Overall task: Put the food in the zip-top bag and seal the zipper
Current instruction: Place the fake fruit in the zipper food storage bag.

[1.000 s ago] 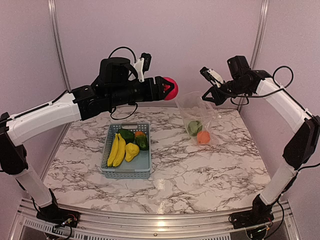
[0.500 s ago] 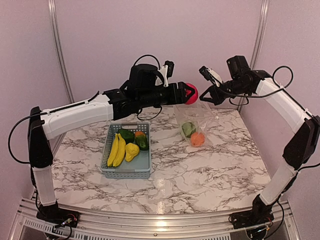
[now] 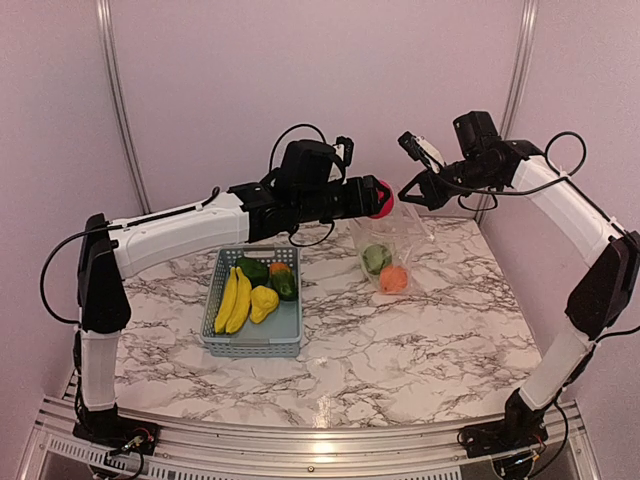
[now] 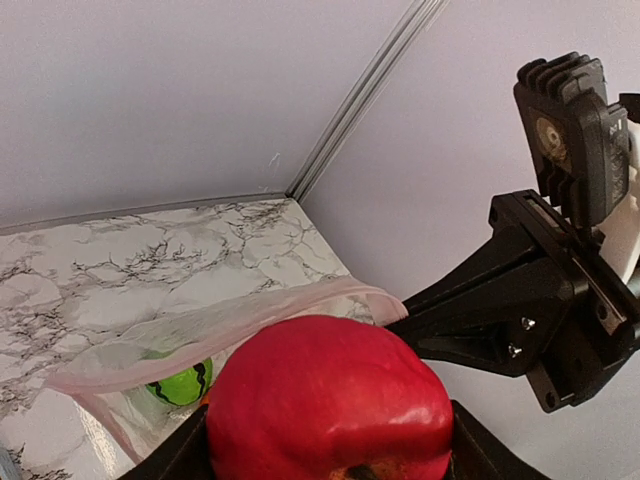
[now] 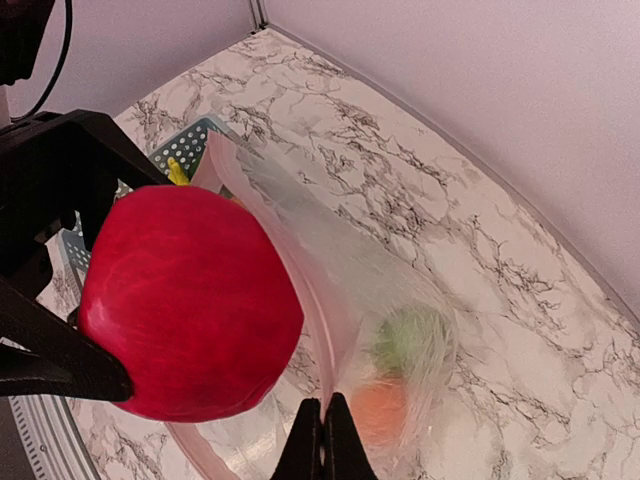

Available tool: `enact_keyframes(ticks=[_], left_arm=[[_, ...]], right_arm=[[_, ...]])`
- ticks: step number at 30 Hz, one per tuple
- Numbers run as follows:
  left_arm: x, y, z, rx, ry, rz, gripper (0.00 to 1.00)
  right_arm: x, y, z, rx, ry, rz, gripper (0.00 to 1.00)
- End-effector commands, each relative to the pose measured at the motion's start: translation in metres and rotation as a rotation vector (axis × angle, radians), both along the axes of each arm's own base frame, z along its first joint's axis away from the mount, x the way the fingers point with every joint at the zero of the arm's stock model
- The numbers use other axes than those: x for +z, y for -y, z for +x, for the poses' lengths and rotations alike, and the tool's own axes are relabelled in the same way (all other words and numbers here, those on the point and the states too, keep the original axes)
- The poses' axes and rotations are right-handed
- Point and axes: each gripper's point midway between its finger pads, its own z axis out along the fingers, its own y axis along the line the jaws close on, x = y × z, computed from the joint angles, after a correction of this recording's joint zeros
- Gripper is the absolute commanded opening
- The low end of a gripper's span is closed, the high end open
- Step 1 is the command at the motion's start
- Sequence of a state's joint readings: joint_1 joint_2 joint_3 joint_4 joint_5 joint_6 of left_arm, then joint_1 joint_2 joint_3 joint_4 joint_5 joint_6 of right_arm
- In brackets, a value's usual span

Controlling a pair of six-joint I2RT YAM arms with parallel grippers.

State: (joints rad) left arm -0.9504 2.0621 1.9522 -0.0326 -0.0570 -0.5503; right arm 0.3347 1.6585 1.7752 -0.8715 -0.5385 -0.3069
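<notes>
The marble table carries a grey-blue basket near its left edge. Toward the far right corner the zip-top bag stands lifted, bottom on the table, mouth open, its rim pinched between the pressed-together jaws of the right gripper. The left gripper, jaws spread around a red apple, holds it at the bag's mouth. Bananas and dark green peppers lie in the basket; a green striped melon and an orange lie inside the bag
</notes>
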Motion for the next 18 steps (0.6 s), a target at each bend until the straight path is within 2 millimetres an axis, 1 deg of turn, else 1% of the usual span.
enact_keyframes(ticks=[1,5,8,9,10,14,18], left_arm=[[-0.012,-0.004,0.012,0.077,-0.018,0.05,0.72],[-0.01,-0.003,0.016,0.09,-0.018,0.051,0.81],[0.004,-0.001,0.015,0.073,0.016,0.034,0.87],[0.011,0.001,0.013,0.059,0.029,0.031,0.92],[0.018,0.003,0.013,0.046,0.044,0.031,0.95],[0.04,0.001,0.011,0.022,0.102,0.076,0.97],[0.069,-0.011,-0.001,0.003,0.166,0.068,0.97]], right_arm=[[0.014,-0.007,-0.004,0.017,0.028,0.028,0.0],[0.012,-0.006,-0.004,0.016,0.026,0.023,0.0],[0.01,-0.006,-0.002,0.01,0.024,0.019,0.0],[0.01,-0.006,-0.002,0.009,0.025,0.019,0.0],[0.01,-0.006,-0.001,0.009,0.025,0.019,0.0],[0.01,-0.005,0.002,-0.003,0.03,0.01,0.0],[0.011,-0.004,0.005,-0.012,0.04,0.003,0.0]])
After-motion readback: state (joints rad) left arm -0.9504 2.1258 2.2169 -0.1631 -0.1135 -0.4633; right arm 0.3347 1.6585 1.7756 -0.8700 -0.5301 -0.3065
